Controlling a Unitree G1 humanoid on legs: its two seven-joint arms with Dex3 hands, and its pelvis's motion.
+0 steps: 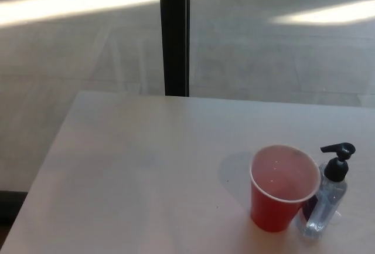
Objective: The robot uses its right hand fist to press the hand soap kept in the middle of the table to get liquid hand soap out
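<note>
Soap bottle, clear plastic, black pump, touching round red cup

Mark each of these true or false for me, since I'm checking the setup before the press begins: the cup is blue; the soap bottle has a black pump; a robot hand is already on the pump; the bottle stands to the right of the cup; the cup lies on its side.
1. The cup is blue. False: it is red.
2. The soap bottle has a black pump. True.
3. A robot hand is already on the pump. False: neither robot hand shows in the head view.
4. The bottle stands to the right of the cup. True, close beside it in the picture.
5. The cup lies on its side. False: it stands upright on the table, mouth up.
</note>
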